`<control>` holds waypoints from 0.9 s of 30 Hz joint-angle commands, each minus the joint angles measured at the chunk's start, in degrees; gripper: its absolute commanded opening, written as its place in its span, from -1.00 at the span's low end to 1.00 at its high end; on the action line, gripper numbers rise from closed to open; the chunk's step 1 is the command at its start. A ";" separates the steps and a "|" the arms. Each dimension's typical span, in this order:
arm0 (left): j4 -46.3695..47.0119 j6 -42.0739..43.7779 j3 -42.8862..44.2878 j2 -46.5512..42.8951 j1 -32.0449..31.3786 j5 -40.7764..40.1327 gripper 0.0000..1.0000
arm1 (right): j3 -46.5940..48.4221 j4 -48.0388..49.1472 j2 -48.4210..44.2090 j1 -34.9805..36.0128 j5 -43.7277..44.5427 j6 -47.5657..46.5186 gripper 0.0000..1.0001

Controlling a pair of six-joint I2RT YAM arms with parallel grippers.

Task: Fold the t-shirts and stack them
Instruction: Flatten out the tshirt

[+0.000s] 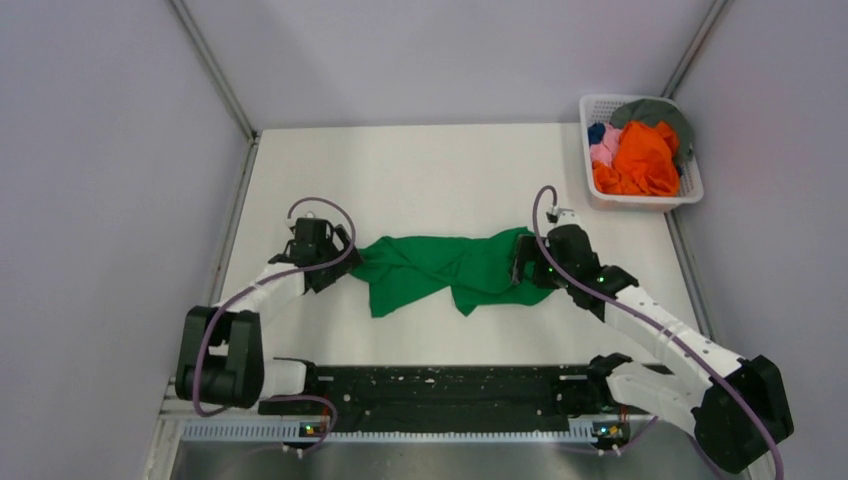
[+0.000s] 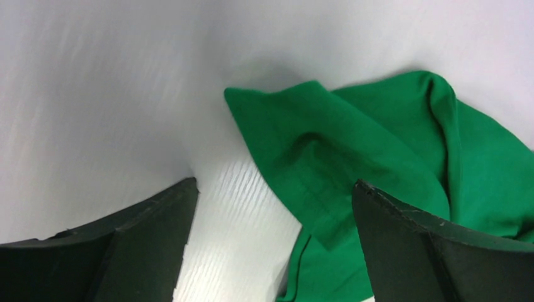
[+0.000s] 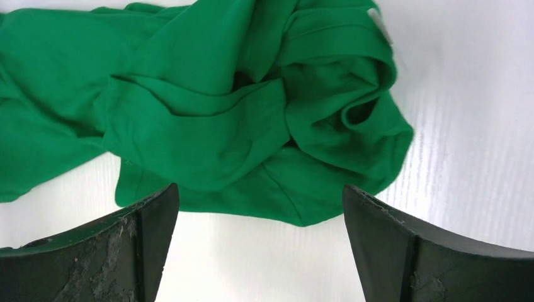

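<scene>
The green t-shirt lies crumpled mid-surface, its long axis running from the left edge towards the right. The left hand sits at its left end and the right hand at its right end, both spread wide and gripping nothing.
</scene>
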 commanded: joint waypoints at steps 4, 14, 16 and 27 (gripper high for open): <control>10.06 -1.77 6.85 13.38 -0.09 6.60 0.86 | -3.58 11.03 -1.74 0.17 -7.75 1.87 0.97; 10.15 0.20 11.56 22.47 -0.09 11.26 -1.00 | -5.87 26.12 4.81 0.17 -10.65 4.92 0.78; 9.96 0.37 10.39 20.71 -0.09 10.17 -1.00 | -4.86 28.39 7.12 0.22 -8.58 4.42 0.63; 9.85 0.40 4.54 7.96 -0.09 8.76 -1.00 | -1.99 37.28 22.09 0.46 -2.28 2.42 -0.16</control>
